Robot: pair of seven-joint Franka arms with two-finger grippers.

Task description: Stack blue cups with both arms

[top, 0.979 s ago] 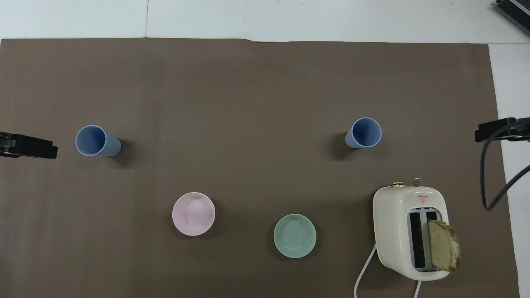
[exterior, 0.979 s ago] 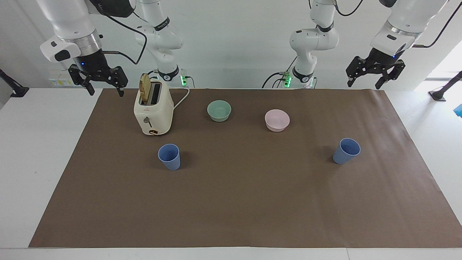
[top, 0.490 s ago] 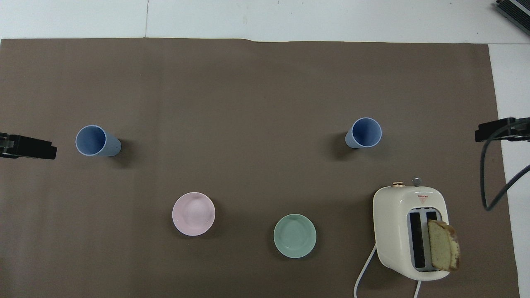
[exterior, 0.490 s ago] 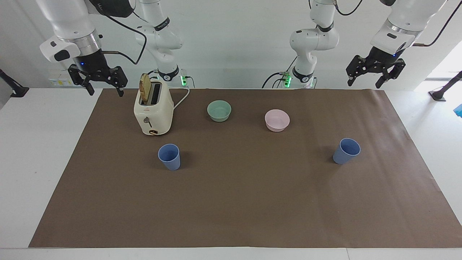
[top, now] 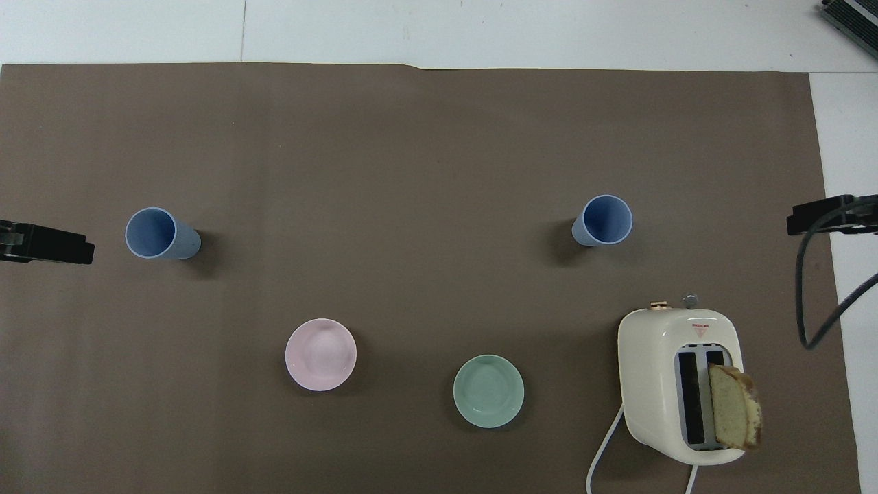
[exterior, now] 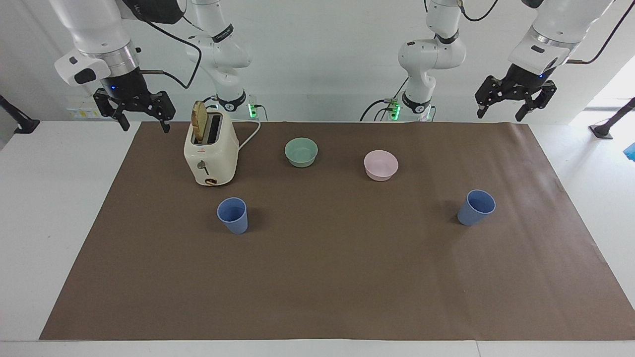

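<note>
Two blue cups stand upright and apart on the brown mat. One cup point(exterior: 232, 214) point(top: 603, 219) is toward the right arm's end, a little farther from the robots than the toaster. The other cup point(exterior: 476, 207) point(top: 161, 233) is toward the left arm's end. My right gripper point(exterior: 145, 126) hangs open and empty in the air over the mat's side edge, farther from the robots than the toaster. My left gripper point(exterior: 500, 116) hangs open and empty over the mat's edge at its own end. In the overhead view only one finger of each shows, left point(top: 62, 247) and right point(top: 820, 214).
A cream toaster point(exterior: 211, 151) point(top: 679, 381) with a bread slice point(exterior: 199, 120) standing in it is near the right arm. A mint-green bowl point(exterior: 301, 151) point(top: 488, 391) and a pink bowl point(exterior: 381, 164) point(top: 320, 354) lie nearer to the robots than the cups. Two thinner white arms stand at the back.
The left gripper has not moved. The cups, bowls and toaster have not moved.
</note>
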